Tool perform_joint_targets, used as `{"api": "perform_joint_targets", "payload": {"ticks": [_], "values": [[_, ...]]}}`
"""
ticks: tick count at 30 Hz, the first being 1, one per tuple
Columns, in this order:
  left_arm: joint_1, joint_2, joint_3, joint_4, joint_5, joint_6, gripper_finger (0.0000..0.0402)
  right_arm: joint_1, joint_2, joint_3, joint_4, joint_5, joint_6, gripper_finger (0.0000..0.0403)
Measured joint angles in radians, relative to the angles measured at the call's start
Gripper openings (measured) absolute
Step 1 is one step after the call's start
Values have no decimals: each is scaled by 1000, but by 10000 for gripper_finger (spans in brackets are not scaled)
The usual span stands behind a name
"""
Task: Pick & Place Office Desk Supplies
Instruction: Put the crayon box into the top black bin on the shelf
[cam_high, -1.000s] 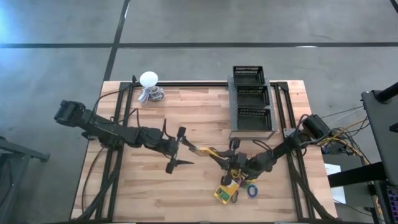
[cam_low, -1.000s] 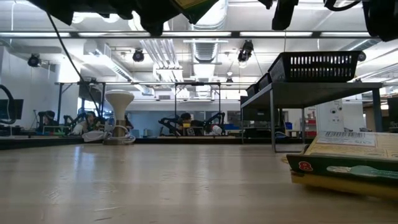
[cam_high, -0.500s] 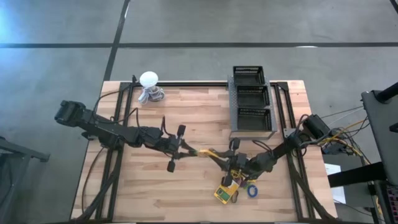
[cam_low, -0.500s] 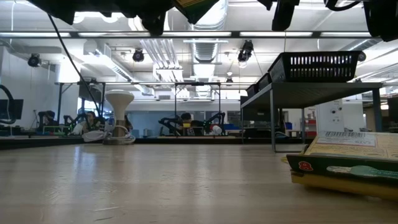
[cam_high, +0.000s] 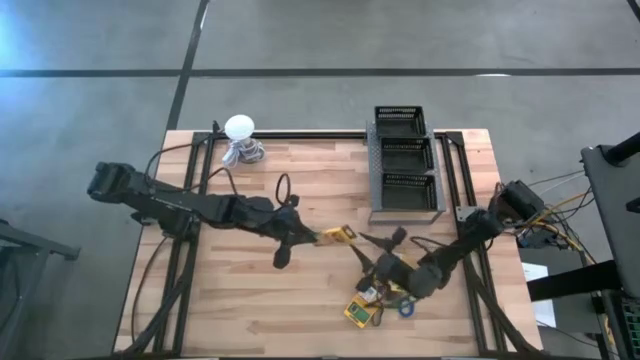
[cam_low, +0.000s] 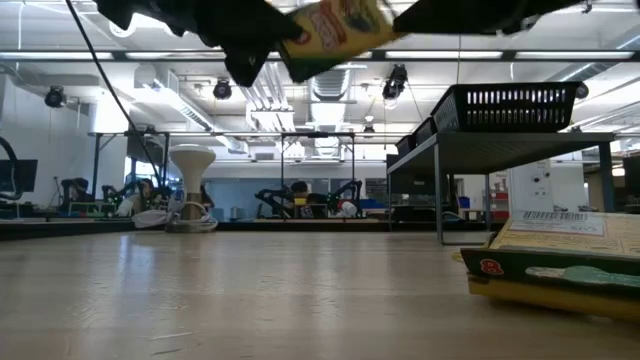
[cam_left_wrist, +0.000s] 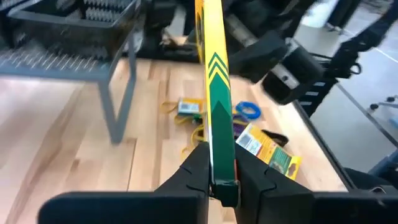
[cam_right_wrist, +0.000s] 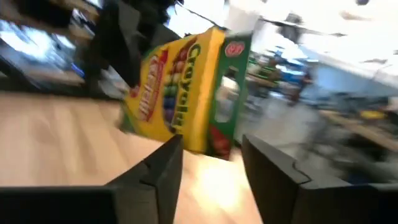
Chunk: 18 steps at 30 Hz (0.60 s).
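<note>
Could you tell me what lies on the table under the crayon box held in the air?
The left gripper holds the crayon box edge-on above bare wood. Beyond it lie a second box, a blue ring and rubber bands; the spot directly beneath is partly hidden.

Overhead looks straight down, low looks level across the table; both wrists face the crayon box.

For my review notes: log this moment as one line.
left gripper: shut on crayon box, held above table | right gripper: open, released box | phase: handover done
</note>
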<state>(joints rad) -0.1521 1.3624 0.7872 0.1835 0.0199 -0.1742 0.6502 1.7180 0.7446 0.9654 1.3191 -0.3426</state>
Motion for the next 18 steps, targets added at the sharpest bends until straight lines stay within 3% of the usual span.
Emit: {"api": "perform_joint_targets", "payload": {"ticks": [3, 6, 9, 13, 15, 18], "values": [[38, 0, -3, -36, 17, -43, 39, 47, -37, 45, -212, 57, 38, 202], [90, 2, -6, -82, 108, -97, 39, 78, -82, 118, -482, 28, 194, 223], [134, 2, -6, -132, 192, -156, 40, 68, -145, 236, -936, -202, 515, 237], [167, 2, -6, -190, 227, -183, 40, -20, -167, 402, -1510, -523, 934, 245], [176, 3, -6, -190, 256, -182, 41, -57, -152, 441, -1646, -558, 975, 248], [188, 3, -6, -189, 330, -170, 41, -110, -152, 468, -1690, -599, 925, 253]]}}
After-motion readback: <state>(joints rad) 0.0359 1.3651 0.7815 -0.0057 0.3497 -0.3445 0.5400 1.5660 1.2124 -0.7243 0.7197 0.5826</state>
